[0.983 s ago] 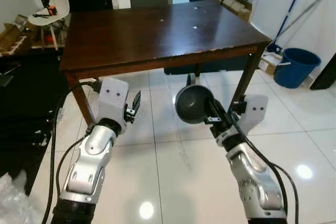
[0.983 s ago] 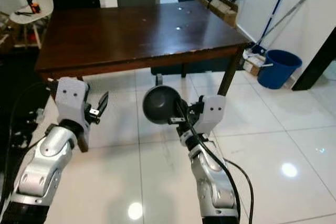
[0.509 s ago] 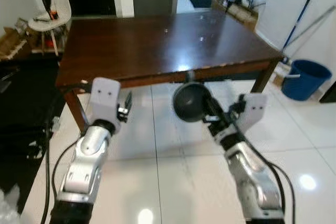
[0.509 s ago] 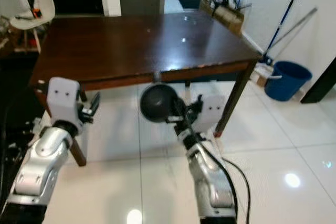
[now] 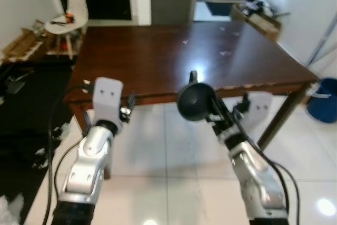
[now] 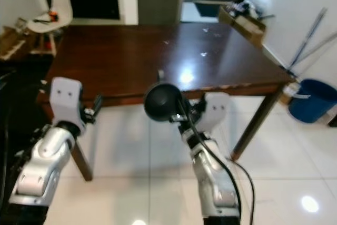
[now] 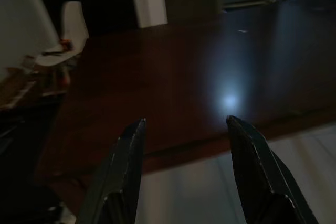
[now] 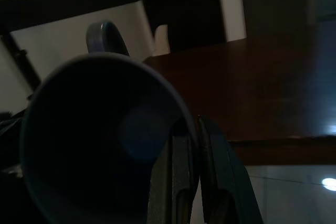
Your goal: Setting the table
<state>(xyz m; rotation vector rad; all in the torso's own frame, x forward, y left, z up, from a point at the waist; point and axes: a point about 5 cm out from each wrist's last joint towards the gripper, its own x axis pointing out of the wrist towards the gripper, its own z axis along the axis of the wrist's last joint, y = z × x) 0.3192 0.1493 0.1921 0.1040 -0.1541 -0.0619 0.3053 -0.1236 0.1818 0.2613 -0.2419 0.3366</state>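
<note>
Right gripper (image 5: 210, 113) fingers pinch dark mug (image 5: 195, 102) by its rim, held at table (image 5: 158, 56) edge height for placing. Left gripper (image 7: 184, 171) fingers spread, empty.

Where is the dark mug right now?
The dark mug is pinched by its rim in the right gripper, held up in the air just before the near edge of the brown table.
</note>
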